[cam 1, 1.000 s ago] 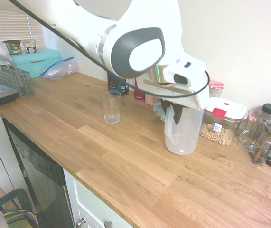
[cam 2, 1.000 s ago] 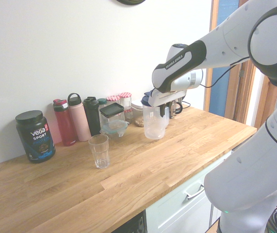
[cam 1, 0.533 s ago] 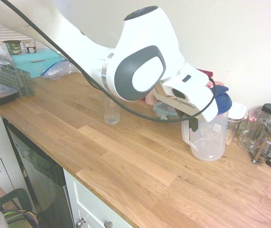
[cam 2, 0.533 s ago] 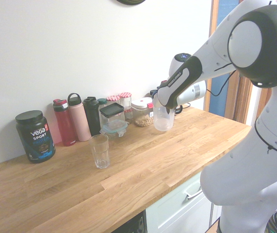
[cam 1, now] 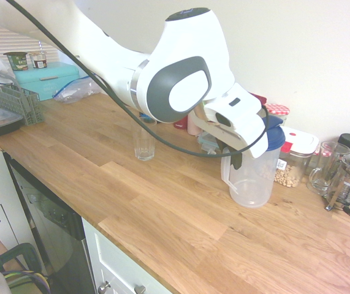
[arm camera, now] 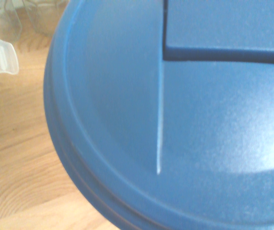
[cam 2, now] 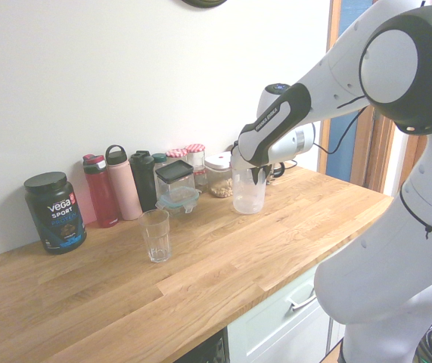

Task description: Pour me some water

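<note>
A clear plastic jug [cam 1: 252,180] with a blue lid [cam 1: 275,136] stands upright at or just above the wooden counter [cam 1: 162,214]. My gripper [cam 1: 235,160] is shut on its white handle [cam 1: 226,178]. The second exterior view shows the jug [cam 2: 248,192] under the gripper [cam 2: 256,173]. I cannot make out the water through its walls. The blue lid [arm camera: 175,120] fills the wrist view. An empty drinking glass [cam 1: 144,145] stands upright to the left, partly behind my arm, and in full in the other view [cam 2: 155,235], well apart from the jug.
Along the wall stand a protein tub [cam 2: 54,212], a red bottle [cam 2: 101,190], a pink bottle [cam 2: 122,184], a dark bottle [cam 2: 144,180] and a lidded food box [cam 2: 176,198]. A chickpea container [cam 1: 291,158], a glass mug [cam 1: 325,166] and a French press [cam 1: 349,184] sit right of the jug.
The jug, still gripped, swung away from the glass toward the jars and rose a little, then came partway back and lower. The glass has not moved.
</note>
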